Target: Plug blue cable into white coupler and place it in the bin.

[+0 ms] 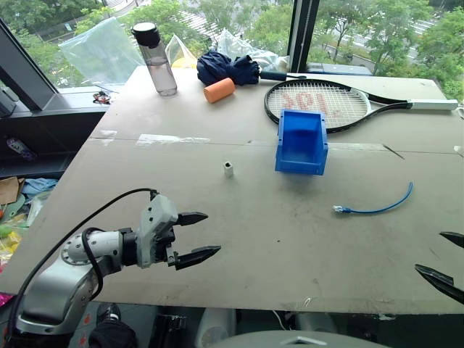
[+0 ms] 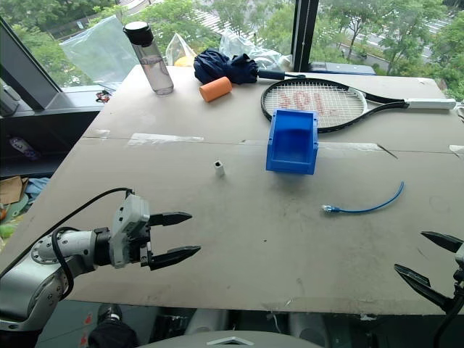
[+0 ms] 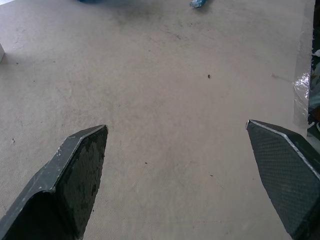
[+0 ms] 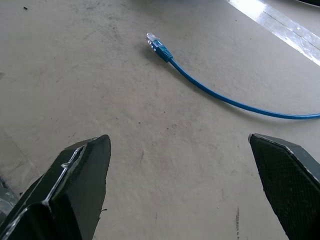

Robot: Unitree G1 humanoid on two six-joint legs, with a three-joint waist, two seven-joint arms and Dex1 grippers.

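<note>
The blue cable (image 1: pixel 377 206) lies curved on the brown table to the right of centre, a clear plug at its near end (image 4: pixel 155 42). The white coupler (image 1: pixel 228 170) stands alone near the table's middle, left of the blue bin (image 1: pixel 301 142), whose open front faces me. My left gripper (image 1: pixel 197 236) hovers open over the front left of the table, well short of the coupler, nothing between its fingers. At the front right edge my right gripper (image 2: pixel 433 262) is open and empty, with the cable lying ahead of it.
Along the far side lie a tennis racket (image 1: pixel 319 101), an orange foam cylinder (image 1: pixel 219 90), a dark blue cloth bundle (image 1: pixel 226 67) and a water bottle (image 1: pixel 156 59). Clear plastic bags (image 1: pixel 101 51) sit at the far left corner. Tape strips cross the table (image 1: pixel 170 139).
</note>
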